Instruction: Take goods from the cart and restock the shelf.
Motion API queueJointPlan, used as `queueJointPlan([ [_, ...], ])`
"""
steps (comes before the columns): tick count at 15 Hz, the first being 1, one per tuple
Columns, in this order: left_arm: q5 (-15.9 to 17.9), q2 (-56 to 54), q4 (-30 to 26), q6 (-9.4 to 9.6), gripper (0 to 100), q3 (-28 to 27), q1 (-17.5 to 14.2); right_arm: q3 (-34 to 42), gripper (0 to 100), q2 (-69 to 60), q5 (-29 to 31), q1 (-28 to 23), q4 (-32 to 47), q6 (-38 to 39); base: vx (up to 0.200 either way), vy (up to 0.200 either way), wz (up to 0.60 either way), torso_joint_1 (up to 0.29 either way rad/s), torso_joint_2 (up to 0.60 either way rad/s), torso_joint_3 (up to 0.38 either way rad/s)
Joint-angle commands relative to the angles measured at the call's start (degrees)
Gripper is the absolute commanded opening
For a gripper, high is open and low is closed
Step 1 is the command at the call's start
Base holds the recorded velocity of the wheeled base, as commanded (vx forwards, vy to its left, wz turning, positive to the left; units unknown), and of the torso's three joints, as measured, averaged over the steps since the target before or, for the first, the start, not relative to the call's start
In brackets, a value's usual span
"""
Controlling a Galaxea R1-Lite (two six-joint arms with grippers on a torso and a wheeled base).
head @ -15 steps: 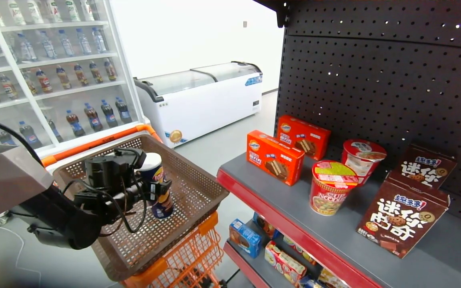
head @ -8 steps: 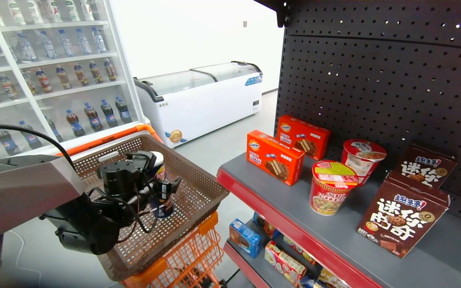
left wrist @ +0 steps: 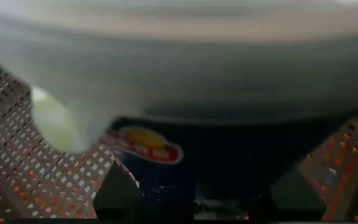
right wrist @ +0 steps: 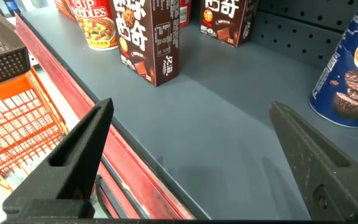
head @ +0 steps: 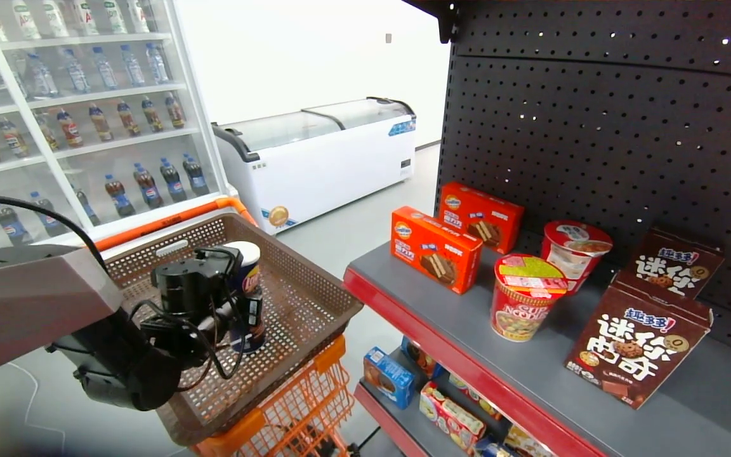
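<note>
Item, task goods: chip can [head: 246,273], dark blue with a pale lid, upright inside the brown basket [head: 318,289] on top of the orange cart [head: 305,406], towards the basket's near side.

Left end effector [head: 249,312]: inside the basket, fingers closed against the sides of the chip can at about mid-height. In the left wrist view the can sits right between the two dark fingers, with the basket mesh below.

Right end effector [right wrist: 191,109]: fingers spread wide, holding nothing, over a bare stretch of the grey shelf [head: 467,349] near its red front edge.

Shelf stock, top level:
- two orange biscuit boxes [head: 435,249], one behind the other, at the end nearest the cart;
- two cup noodles [head: 524,297], front one red and green-lidded, rear one just beside the pegboard back;
- two brown cookie boxes [head: 638,346], upright, one in front of the other;
- a blue cookie can [right wrist: 353,68], upright, to the right of the brown boxes in the right wrist view.

Lower level: assorted packets [head: 388,376], partly hidden under the top level.

Surroundings: glass-door drinks cooler [head: 86,114] behind the cart; white chest freezer [head: 315,152] against the far wall.
</note>
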State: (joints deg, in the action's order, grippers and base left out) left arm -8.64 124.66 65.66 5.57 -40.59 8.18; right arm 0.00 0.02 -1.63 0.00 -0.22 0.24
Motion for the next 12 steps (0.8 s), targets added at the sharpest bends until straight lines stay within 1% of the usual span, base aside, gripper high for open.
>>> queueJointPlan([
  [1,-0.1,-15.3,-13.0,0.41,0,-2.6,-0.3,0.0,100,0.0,0.0,0.0,0.0,0.0,0.000,0.000,0.00,0.000,0.00,0.000],
  [2,1.4,-21.3,-22.1,0.32,0,-5.2,-0.4,0.0,100,0.0,0.0,0.0,0.0,0.0,0.000,0.000,0.00,0.000,0.00,0.000],
  [3,2.0,-26.0,-30.0,0.32,0,-7.5,-0.5,0.0,100,0.0,0.0,0.0,0.0,0.0,0.000,0.000,0.00,0.000,0.00,0.000],
  [5,1.6,-33.3,-41.0,0.67,0,-9.1,-0.5,0.0,100,0.0,0.0,0.0,0.0,0.0,0.000,0.000,0.00,0.000,0.00,0.000],
  [6,1.6,-37.8,-41.9,0.84,0,-6.7,-0.3,0.0,100,0.0,0.0,0.0,0.0,0.0,0.000,0.000,0.00,0.000,0.00,0.000],
  [7,1.8,-41.5,-42.0,1.55,0,-4.0,-0.4,0.0,100,0.0,0.0,0.0,0.0,0.0,0.000,0.000,0.00,0.000,0.00,0.000],
  [9,2.1,-48.0,-43.1,7.70,0,1.8,-0.5,0.0,100,0.0,0.0,0.0,0.0,0.0,0.000,0.000,0.00,0.000,0.00,0.000],
  [10,1.6,-49.3,-42.6,9.11,0,3.6,-0.8,0.0,100,0.0,0.0,0.0,0.0,0.0,0.000,0.000,0.00,0.000,0.00,0.000],
  [11,0.4,-51.5,-41.8,9.99,0,5.9,-2.2,0.0,100,0.0,0.0,0.0,0.0,0.0,0.000,0.000,0.00,0.000,0.00,0.000],
  [12,-0.2,-52.7,-41.5,10.34,0,6.5,-3.1,0.0,100,0.0,0.0,0.0,0.0,0.0,0.000,0.000,0.00,0.000,0.00,0.000],
])
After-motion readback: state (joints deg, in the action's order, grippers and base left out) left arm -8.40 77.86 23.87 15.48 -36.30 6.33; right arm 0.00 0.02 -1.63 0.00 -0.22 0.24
